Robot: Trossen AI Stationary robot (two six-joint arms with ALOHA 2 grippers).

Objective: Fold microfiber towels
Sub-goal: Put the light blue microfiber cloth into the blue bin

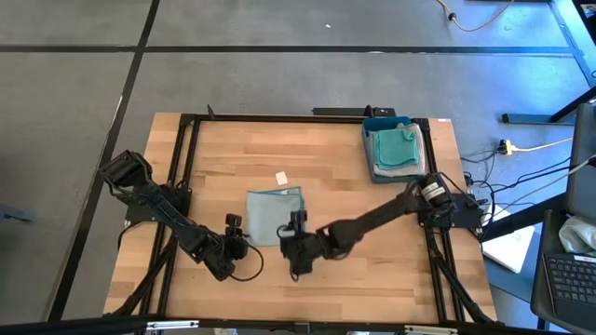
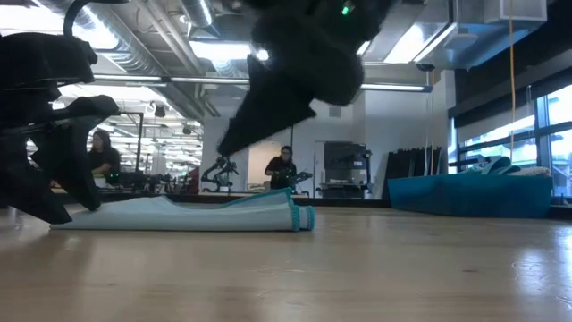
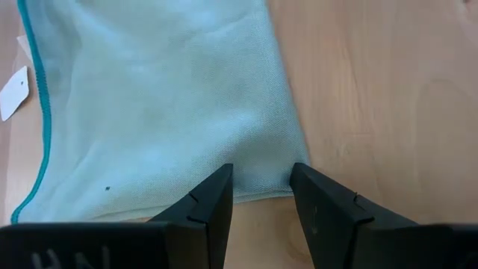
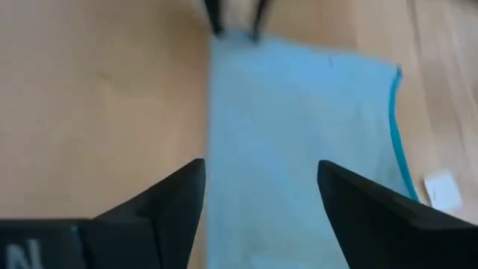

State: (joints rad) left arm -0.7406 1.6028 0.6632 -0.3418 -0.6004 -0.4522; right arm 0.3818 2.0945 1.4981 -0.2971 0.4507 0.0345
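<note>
A pale blue microfiber towel point(image 1: 275, 214) with a teal hem lies folded on the wooden table near its front middle; layered edges show at its right end point(image 2: 302, 217). My left gripper point(image 3: 261, 187) is open, with its fingertips down at the towel's near left corner point(image 1: 250, 242). My right gripper point(image 4: 261, 187) is wide open and lifted clear above the towel's right side point(image 2: 241, 134), touching nothing. More towels point(image 1: 396, 147) lie stacked in the blue tray. My left gripper's two spread fingertips point(image 3: 218, 183) rest on the towel beside its near edge point(image 3: 261, 196), close to a corner. They slant down from the table's near left. The cloth lies flat on the table between them, not pinched or lifted.
The blue tray point(image 1: 369, 154) stands at the back right of the table. A small white tag point(image 1: 281, 177) lies on the wood just beyond the towel. People are in the room far behind the table point(image 2: 284, 170). Bare wood lies to the left and in front.
</note>
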